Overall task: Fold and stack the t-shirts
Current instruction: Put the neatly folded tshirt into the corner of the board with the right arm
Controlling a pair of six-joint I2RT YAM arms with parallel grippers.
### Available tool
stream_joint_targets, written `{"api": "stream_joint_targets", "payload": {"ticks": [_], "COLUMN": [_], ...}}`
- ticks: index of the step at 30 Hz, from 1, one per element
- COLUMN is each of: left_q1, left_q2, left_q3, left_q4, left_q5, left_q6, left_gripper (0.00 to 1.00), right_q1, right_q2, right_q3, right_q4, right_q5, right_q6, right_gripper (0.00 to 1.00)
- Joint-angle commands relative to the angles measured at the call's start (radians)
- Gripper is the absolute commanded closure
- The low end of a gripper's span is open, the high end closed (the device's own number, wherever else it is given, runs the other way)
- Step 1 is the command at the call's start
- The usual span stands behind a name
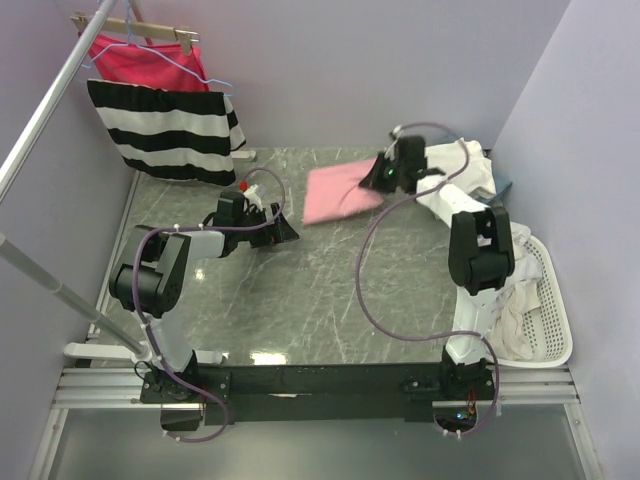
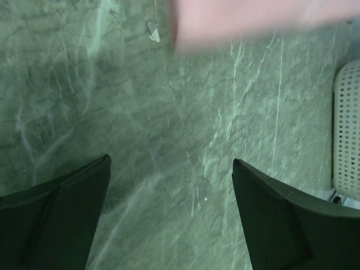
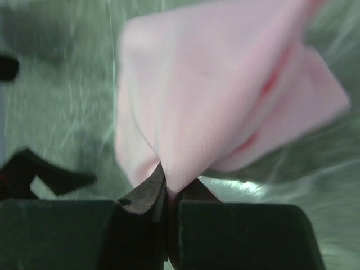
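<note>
A folded light pink t-shirt hangs over the far middle of the marble table. My right gripper is shut on its right edge and holds it lifted; in the right wrist view the pink cloth rises from the pinched jaws. My left gripper is open and empty, low over bare marble left of the shirt. In the left wrist view its fingers stand wide apart, and the pink shirt is a blur at the top. Cream-white t-shirts lie piled at the far right.
A white perforated basket with cream cloth stands at the right edge and shows in the left wrist view. A black-and-white striped garment and a magenta-red one hang from a rack at the far left. Metal poles cross the left side.
</note>
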Motion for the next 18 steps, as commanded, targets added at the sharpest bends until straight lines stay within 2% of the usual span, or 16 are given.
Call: {"api": "stream_joint_targets", "payload": {"ticks": [1,6,7,10,18], "left_q1": [0.001,0.001,0.001,0.001,0.001], "left_q2": [-0.029,-0.020,-0.019,-0.015,0.026], "left_q3": [0.023,0.025,0.023,0.025,0.045], "left_q4": [-0.026,-0.023,-0.019,-0.018,-0.023], "left_q5": [-0.003,0.006,0.008,0.013,0.043], "left_q6": [0.023,0.023,0.023,0.023,0.023], "left_gripper": [0.05,0.05,0.05,0.05,0.05], "right_q1": [-0.104,-0.210,-0.266,-0.328,-0.415], "right_q2": [-0.068,-0.043,-0.034,-0.008,-0.014], "right_q3": [0.216,0.302,0.299,0.282,0.171], "right_q4": [-0.137,-0.136,-0.116,-0.080,-0.057], "right_q5": [0.187,0.319,0.365,0.405,0.557], "right_q6": [-0.099,-0.070,-0.064,-0.048,-0.036], "right_gripper": [1.00,1.00,1.00,1.00,1.00]}}
